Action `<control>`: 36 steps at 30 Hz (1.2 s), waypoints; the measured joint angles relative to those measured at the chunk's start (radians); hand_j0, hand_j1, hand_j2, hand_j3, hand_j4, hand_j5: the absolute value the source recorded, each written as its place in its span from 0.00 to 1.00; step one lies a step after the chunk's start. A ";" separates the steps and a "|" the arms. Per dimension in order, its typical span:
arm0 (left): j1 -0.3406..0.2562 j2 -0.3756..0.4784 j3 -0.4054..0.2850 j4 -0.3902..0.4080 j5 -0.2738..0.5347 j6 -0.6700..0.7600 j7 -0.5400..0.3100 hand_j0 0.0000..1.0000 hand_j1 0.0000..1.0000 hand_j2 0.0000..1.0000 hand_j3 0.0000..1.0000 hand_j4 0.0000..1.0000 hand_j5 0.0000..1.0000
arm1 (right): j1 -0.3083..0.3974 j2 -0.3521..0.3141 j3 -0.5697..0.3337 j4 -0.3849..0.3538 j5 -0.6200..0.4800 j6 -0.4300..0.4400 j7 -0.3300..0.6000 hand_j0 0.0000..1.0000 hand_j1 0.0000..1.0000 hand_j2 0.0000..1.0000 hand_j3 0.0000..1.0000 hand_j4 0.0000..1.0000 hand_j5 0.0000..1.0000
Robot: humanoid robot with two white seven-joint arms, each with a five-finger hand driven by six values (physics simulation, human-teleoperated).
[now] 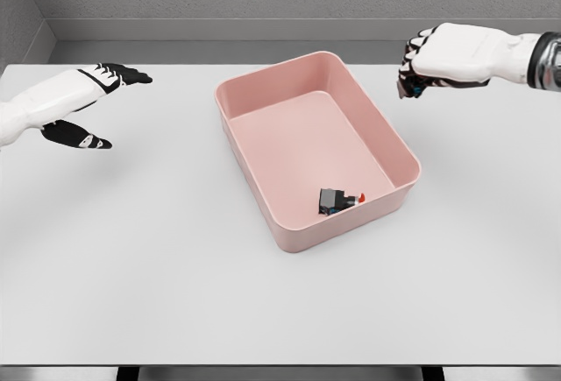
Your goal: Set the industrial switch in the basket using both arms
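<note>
One industrial switch [338, 201] lies inside the pink basket [263, 184], on its floor near the front right corner, well apart from both hands. The basket stands on the white table [131, 250]. The left hand [88, 105] hovers to the left of the basket, its dark fingers [131, 74] spread apart and holding nothing. The right hand [429, 61] hangs beyond the basket's right far corner, its fingers [410, 79] curled together downward, with a second industrial switch between them.

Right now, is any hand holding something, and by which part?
The right hand holds an industrial switch in its fingers. Another industrial switch lies in the pink basket; the left hand is open, the right hand curled around its switch.
</note>
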 measured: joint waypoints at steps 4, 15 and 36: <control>0.000 0.001 0.001 0.001 0.000 0.000 0.000 1.00 1.00 1.00 1.00 1.00 1.00 | 0.008 0.006 0.005 -0.023 -0.001 -0.002 0.000 0.39 0.39 0.39 0.39 0.39 0.39; 0.000 0.006 0.002 0.001 0.001 0.000 0.000 1.00 1.00 1.00 1.00 1.00 1.00 | 0.017 0.069 0.010 -0.057 0.002 -0.002 0.000 0.39 0.39 0.39 0.39 0.39 0.39; 0.002 0.012 0.010 0.009 0.002 0.000 0.000 1.00 1.00 1.00 1.00 1.00 1.00 | 0.025 0.206 0.012 -0.052 0.027 0.014 0.000 1.00 1.00 1.00 1.00 1.00 1.00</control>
